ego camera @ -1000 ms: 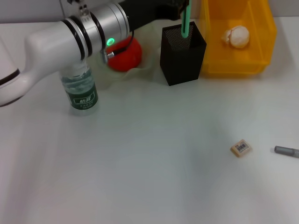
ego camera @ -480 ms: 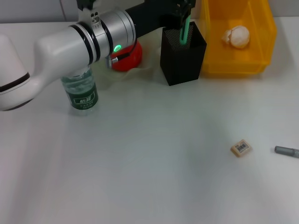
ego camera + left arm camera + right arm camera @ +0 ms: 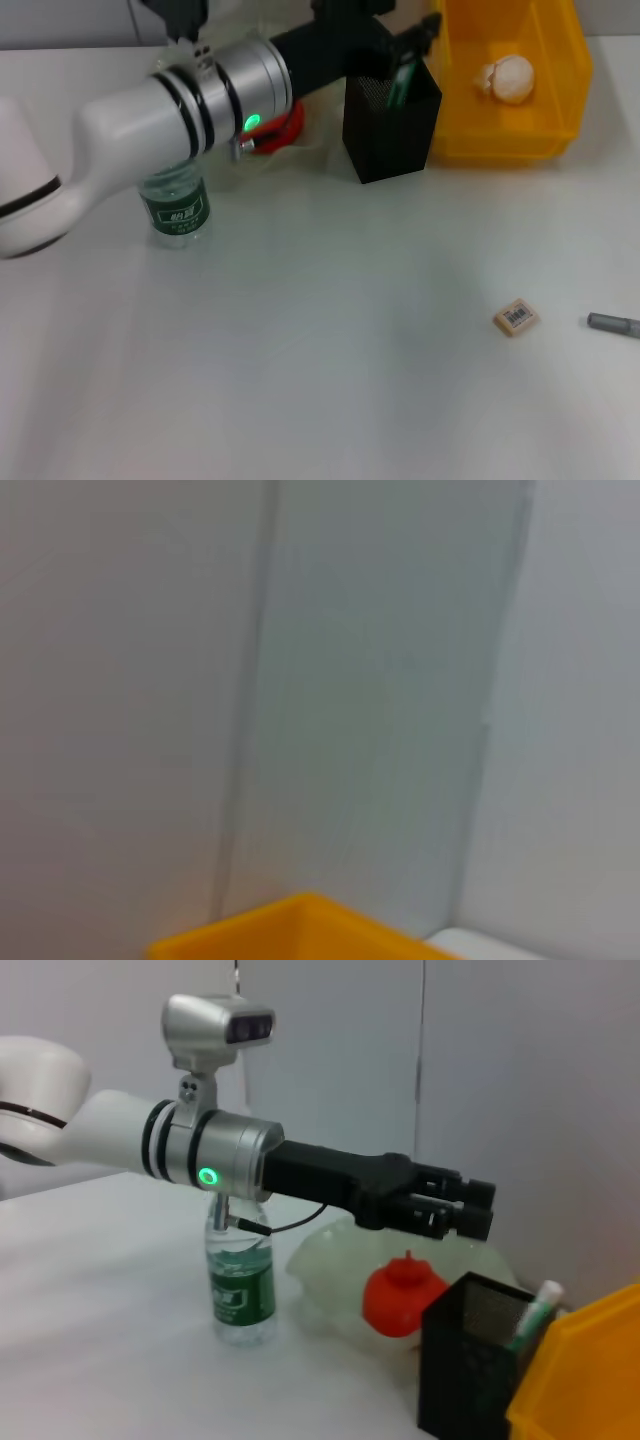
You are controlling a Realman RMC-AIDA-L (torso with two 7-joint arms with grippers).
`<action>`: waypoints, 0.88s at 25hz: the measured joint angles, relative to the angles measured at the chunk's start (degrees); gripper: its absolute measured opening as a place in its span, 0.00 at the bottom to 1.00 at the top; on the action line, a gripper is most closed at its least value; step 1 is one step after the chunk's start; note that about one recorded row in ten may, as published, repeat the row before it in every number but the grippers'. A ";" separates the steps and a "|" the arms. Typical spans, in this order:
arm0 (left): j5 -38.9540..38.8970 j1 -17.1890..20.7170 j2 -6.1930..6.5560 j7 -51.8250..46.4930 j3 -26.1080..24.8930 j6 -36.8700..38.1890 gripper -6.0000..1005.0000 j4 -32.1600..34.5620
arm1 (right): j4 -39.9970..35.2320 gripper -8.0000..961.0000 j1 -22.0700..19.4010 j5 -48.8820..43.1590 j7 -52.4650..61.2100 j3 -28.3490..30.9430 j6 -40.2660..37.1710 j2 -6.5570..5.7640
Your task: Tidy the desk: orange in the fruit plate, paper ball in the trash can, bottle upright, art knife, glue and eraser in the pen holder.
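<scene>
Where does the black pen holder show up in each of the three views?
Head view: pen holder at top centre, beside the yellow bin, left gripper above it.
Left wrist view: not in it; only a corner of the yellow bin.
Right wrist view: pen holder at bottom right, against the bin.
Shared landmark: the yellow bin.

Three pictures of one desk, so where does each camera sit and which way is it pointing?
Head view: above, looking down at the desk; left arm reaches over the pen holder.
Left wrist view: on that arm, facing the wall; only the yellow bin edge shows, no body.
Right wrist view: off to the side, showing the left gripper above the holder.
Shared: yellow bin.
</scene>
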 joint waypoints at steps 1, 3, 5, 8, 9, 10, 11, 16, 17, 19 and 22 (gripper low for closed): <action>0.48 0.80 0.11 0.00 0.09 1.86 0.52 0.43 | 0.00 0.57 0.00 0.00 0.00 0.00 0.00 0.00; 2.46 3.59 0.60 -0.03 -0.09 7.01 0.57 2.33 | -2.16 0.57 0.03 -0.11 2.93 -2.98 -0.12 0.04; 5.49 7.31 1.32 -0.16 -0.97 12.63 0.61 5.23 | -5.10 0.57 0.39 -1.44 6.85 -6.67 -0.14 0.10; 7.57 9.56 1.73 -0.33 -1.66 15.40 0.68 7.09 | -9.90 0.57 2.44 -7.57 15.62 -14.45 -1.32 0.17; 14.73 17.33 2.92 -1.64 -4.84 22.29 0.70 13.69 | -10.95 0.57 3.48 -10.34 18.41 -17.16 -2.00 0.18; 16.73 19.48 3.11 -2.34 -6.05 23.74 0.72 15.69 | -11.80 0.57 5.66 -16.72 23.23 -23.49 -2.99 0.18; 18.10 20.79 3.17 -2.87 -6.86 24.73 0.74 16.85 | -11.80 0.57 5.66 -16.72 23.23 -23.49 -2.99 0.18; 25.18 29.35 2.88 -3.96 -15.07 32.85 0.80 21.26 | -11.42 0.56 10.46 -29.37 34.64 -40.27 -2.78 0.16; 25.18 29.35 2.88 -3.96 -15.07 32.85 0.80 21.26 | -10.88 0.56 11.54 -31.20 37.39 -43.86 -2.30 0.15; 27.36 31.78 2.66 -4.22 -19.67 37.34 0.80 20.84 | -9.73 0.56 13.27 -33.51 41.78 -49.07 -1.14 0.15; 27.61 32.73 2.58 -4.17 -21.44 39.23 0.80 20.34 | -7.59 0.56 15.56 -38.60 49.72 -57.58 2.40 0.16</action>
